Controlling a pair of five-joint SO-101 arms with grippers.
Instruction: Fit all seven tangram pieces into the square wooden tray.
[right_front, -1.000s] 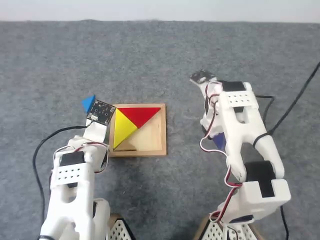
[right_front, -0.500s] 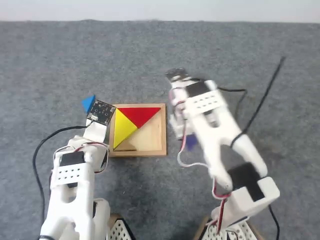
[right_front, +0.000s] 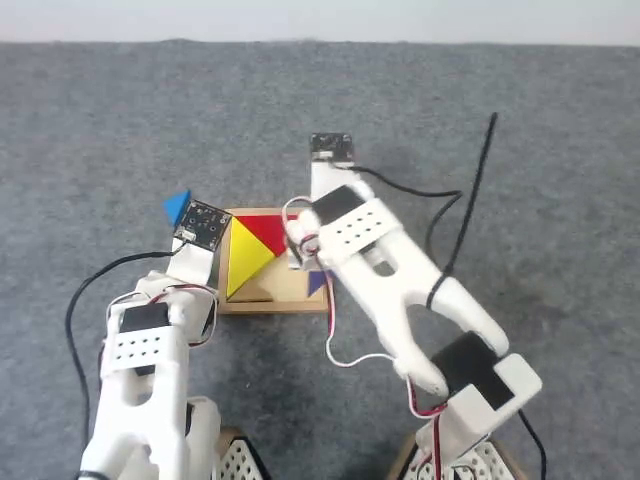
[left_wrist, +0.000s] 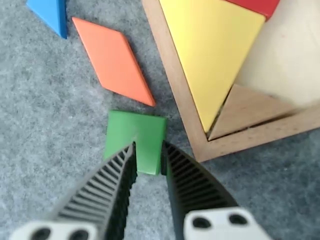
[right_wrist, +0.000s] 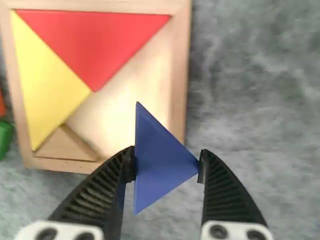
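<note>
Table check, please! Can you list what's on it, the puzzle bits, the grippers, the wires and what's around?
Surface: grey carpet-like table.
Job's things: wooden tray holds red triangle and yellow triangle; green square, orange parallelogram and light blue triangle lie outside beside it.
Clutter: nothing seen.
Grippers: right gripper shut on dark blue triangle above the tray's edge; left gripper slightly open over the green square.
Cables: black cables trail from both arms; red and white wires on the right arm.
Surroundings: pale wall behind the table.
</note>
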